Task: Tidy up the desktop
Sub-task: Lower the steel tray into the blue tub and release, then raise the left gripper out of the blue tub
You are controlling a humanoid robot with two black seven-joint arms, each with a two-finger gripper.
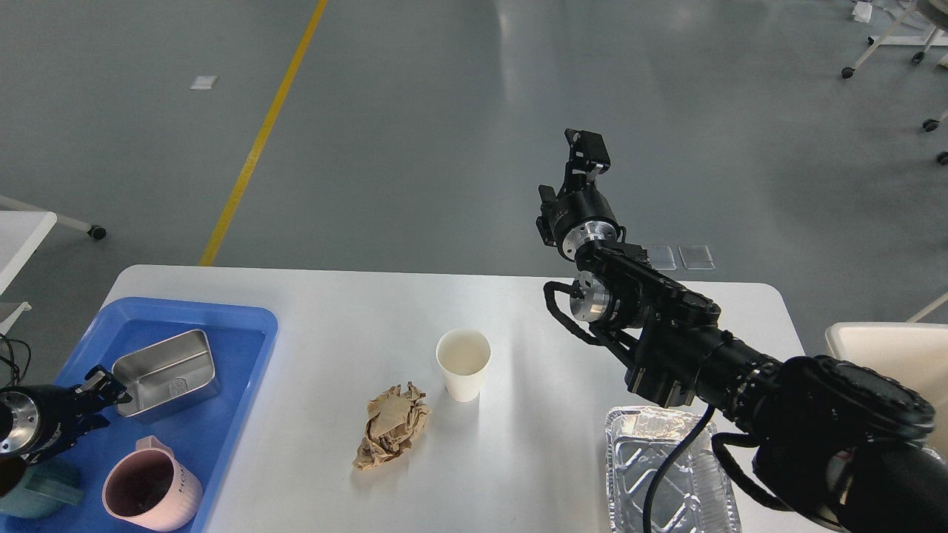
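Your large white rectangular desktop [518, 311] with rounded corners fills the lower half of the head view, its far edge running across the middle of the picture.

Near its centre stands a white paper cup [464, 364], upright and open at the top. At about 7 o'clock from the cup, close by but apart from it, lies a crumpled wad of brown paper [391, 434].

At 9 o'clock on the desktop you have a blue plastic tray [244, 348] holding a shiny rectangular metal tin [166, 372] and, at 6 o'clock from the tin, a pink mug [152, 490]. A teal mug [37, 492] shows at the tray's lower left corner, partly cut off.

At 4 o'clock from the cup, a crinkled foil container [670, 474] sits at the near edge, partly hidden by your right arm.

Your left gripper [100, 392] hovers over the tray just beside the tin's near-left corner; its fingers are apart.

Your right gripper [585, 152] is raised beyond the desktop's far edge, at 1 o'clock from the cup, its fingers apart too.
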